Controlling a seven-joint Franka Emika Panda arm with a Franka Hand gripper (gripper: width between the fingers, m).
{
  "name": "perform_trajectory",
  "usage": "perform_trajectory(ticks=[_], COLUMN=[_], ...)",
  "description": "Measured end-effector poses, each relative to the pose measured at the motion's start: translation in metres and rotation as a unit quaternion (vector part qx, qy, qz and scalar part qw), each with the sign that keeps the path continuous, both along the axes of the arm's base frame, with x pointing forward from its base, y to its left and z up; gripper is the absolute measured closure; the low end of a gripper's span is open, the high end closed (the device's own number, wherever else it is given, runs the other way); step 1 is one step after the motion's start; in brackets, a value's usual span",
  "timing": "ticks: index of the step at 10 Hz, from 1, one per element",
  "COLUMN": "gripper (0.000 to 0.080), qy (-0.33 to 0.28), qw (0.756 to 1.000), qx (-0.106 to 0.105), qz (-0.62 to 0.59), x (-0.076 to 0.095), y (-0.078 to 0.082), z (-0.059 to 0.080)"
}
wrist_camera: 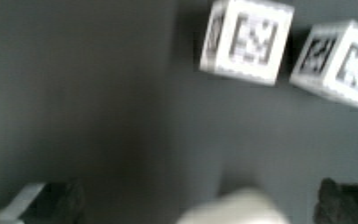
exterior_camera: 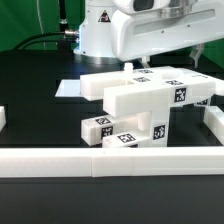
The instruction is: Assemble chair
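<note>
On the black surface [exterior_camera: 40, 125] we see the chair [exterior_camera: 140, 105], partly stacked at centre; our tool [wrist_camera: 202, 200] gapes wide, holding nothing. Descending off-line, we judge, could topple the stack.

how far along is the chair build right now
Looks partly done: several chair parts stand stacked together mid-table, though I can't tell which joints are seated. Nothing is in hand: the gripper is open and empty. A small tagged block beside the stack may still need attaching.
</note>
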State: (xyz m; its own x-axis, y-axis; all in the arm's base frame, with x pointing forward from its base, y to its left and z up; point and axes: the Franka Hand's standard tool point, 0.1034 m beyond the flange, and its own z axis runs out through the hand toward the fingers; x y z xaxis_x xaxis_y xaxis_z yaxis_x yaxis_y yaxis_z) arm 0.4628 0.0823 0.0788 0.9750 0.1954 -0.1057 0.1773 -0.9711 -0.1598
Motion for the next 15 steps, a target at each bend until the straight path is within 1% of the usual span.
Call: perform_trajectory(ticks=[1, 2, 4, 5, 6, 7, 9, 13, 15], gripper=[0.0150, 0.0150, 0.0150, 0.0150, 0.0150, 0.0150, 0.0150, 0.0150, 0.0150], qy=[0.006, 0.013, 0.016, 0.016, 0.022, 0.023, 0.023, 0.024, 0.021], qw=[1.000, 0.999, 0.998, 0.998, 0.997, 0.997, 0.997, 0.996, 0.994], qx=[-0.003, -0.008, -0.016, -0.021, -0.024, -0.025, -0.025, -0.026, -0.032], qz=[-0.016, -0.035, -0.053, -0.065, -0.074, -0.074, -0.074, -0.083, -0.103], x=[-0.019, -0.032, -0.048, -0.050, -0.048, -0.042, -0.043, -0.043, -0.048], y=[0.002, 0.009, 0.032, 0.044, 0.059, 0.067, 0.064, 0.066, 0.084], z=[0.002, 0.002, -0.004, -0.009, -0.017, -0.022, -0.022, -0.023, -0.031])
